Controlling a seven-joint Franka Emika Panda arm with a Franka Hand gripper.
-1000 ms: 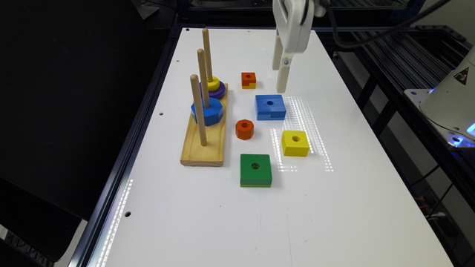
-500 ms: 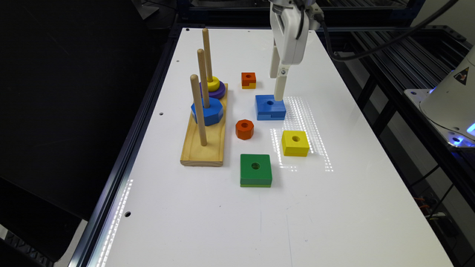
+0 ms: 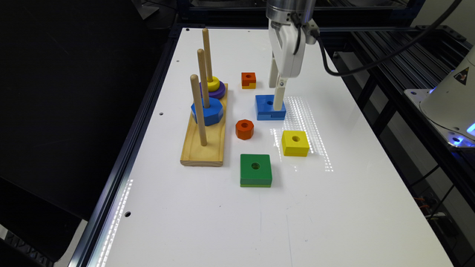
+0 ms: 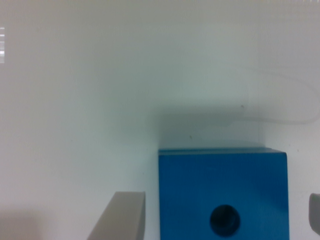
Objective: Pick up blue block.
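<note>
Green block: flat square, smooth painted faces, round centre hole; nearest the exterior camera, well short of the claw.
Yellow block: smaller square, glossy, centre hole; between the green block and the claw.
Orange octagon: faceted, centre hole; near the claw, toward the peg stand.
Peg stand: pale bare-wood base with three upright dowels; carries a blue octagonal piece and yellow and purple rings.
Blue block: flat square, matt blue, centre hole, notch in the near side; directly beneath the claw.
Claw: white body, pale straight fingers, lowered to the blue block.
Wrist view: blue block shows sharp edges and a dark hole; one grey finger stands just off one side, the second at the opposite side; fingers spread apart, block between them, contact cannot be told.
Exterior view: shows the notch.
Orange notched block: small, beyond the claw.
Worktop: glossy white, reflective.
</note>
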